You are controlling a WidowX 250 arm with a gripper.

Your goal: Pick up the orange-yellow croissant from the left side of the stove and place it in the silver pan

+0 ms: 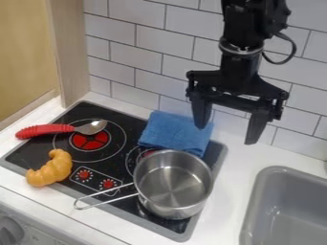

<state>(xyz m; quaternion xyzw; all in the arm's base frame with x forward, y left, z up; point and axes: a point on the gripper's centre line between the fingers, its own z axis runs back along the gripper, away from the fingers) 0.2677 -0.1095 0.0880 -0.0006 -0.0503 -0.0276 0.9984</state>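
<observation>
End effector (226,135) hangs empty with fingers apart, above and near the blue cloth (175,132) and metal pot (173,185), seemingly before any grasp, so touching either would require lowering.

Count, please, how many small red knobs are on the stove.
2. Near the stove's front edge, one knob is closer to the croissant, the other knob closer to the pot. The pot may hide more.

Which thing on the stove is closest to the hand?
The blue cloth, just beyond the pot: it appears nearest the hand, while the pot, spoon and croissant sit farther off.
</observation>
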